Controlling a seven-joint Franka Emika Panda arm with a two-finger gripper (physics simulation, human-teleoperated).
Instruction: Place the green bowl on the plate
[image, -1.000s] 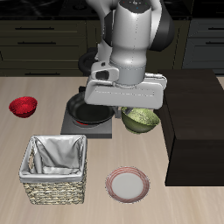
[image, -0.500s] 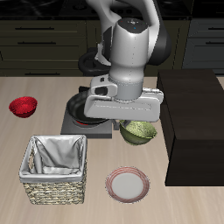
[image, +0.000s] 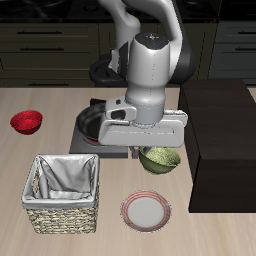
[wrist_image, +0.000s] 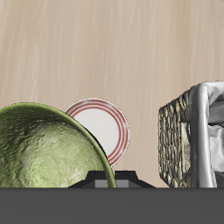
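The olive-green bowl hangs under the arm, lifted off the table between the stove and the plate. My gripper is shut on the bowl's rim, its fingers mostly hidden by the hand. In the wrist view the green bowl fills the near field with its paler speckled inside showing. The plate, pinkish-red rimmed with a pale centre, lies flat near the table's front edge, below and in front of the bowl. The plate also shows past the bowl's rim in the wrist view.
A woven basket with a white cloth stands beside the plate. A black frying pan sits on a grey stove plate behind the bowl. A red bowl lies at the far side. A dark cabinet block borders the table.
The gripper has carried the green bowl up off the table and forward, toward the table's front edge and the plate.
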